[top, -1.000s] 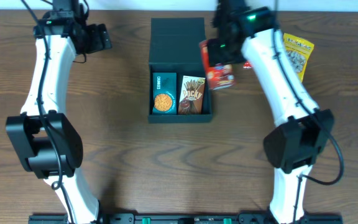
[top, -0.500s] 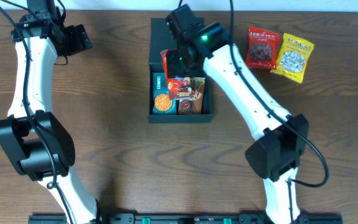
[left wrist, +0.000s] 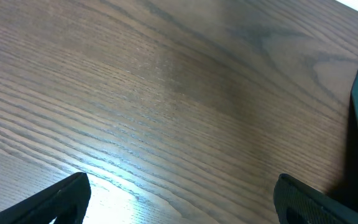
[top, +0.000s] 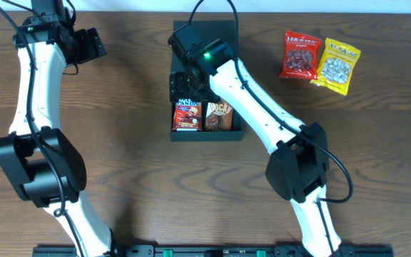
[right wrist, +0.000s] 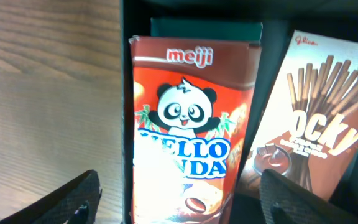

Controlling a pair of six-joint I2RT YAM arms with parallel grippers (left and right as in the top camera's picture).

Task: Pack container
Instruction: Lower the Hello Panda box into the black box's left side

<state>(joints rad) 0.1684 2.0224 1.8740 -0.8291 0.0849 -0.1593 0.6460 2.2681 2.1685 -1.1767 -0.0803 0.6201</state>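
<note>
We note container (top: 207, 135): matte dark teal-grey cardboard, square, flap lid (top: 204, 32) open toward far table edge, midway along that edge. Inside, side by side, lying flat: glossy red Hello Panda box (top: 188, 115) left, brown Pocky box (top: 220, 116) right. Right gripper (right wrist: 194, 199) above panda box, fingers spread, gripping nothing. Left gripper (left wrist: 179, 199) spread wide over bare wood near far-left corner. Crinkly red bag (top: 299, 54) and yellow bag (top: 337, 66) touch near far-right corner. Table (top: 134, 178): dark wood grain, open room along near edge.
</note>
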